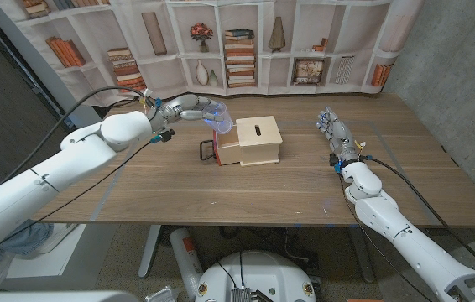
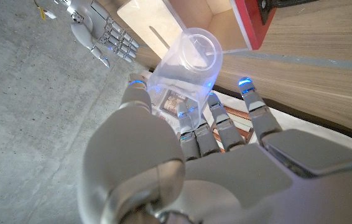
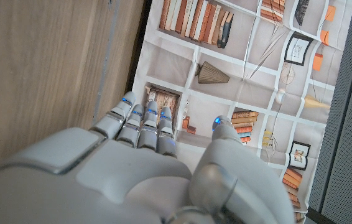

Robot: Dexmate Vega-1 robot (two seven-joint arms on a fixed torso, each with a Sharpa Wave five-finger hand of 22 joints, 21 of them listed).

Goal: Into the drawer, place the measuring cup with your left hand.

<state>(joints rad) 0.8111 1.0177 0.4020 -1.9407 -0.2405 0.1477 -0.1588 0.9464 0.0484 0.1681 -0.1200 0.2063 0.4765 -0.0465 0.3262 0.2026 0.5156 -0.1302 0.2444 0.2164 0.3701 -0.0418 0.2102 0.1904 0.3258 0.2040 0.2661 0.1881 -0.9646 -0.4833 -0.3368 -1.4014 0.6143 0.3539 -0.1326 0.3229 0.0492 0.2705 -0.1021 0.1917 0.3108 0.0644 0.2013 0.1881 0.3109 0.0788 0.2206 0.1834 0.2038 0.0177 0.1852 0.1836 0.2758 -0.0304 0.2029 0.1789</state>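
Observation:
My left hand (image 1: 189,110) holds a clear plastic measuring cup (image 1: 219,120) in the air, just above the pulled-out drawer (image 1: 226,148) of a small wooden box (image 1: 258,138). In the left wrist view the measuring cup (image 2: 186,64) sits between the fingers of my left hand (image 2: 188,146), right by the open drawer (image 2: 221,25) with its red front (image 2: 249,23). My right hand (image 1: 336,134) is held above the table to the right of the box, fingers apart and holding nothing. In the right wrist view my right hand (image 3: 145,155) has its fingers straight.
The drawer has a red front with a black handle (image 1: 208,150) sticking out to the left. The wooden table (image 1: 246,193) reaches to a bookshelf-printed backdrop (image 1: 246,42). Cables run along my left arm.

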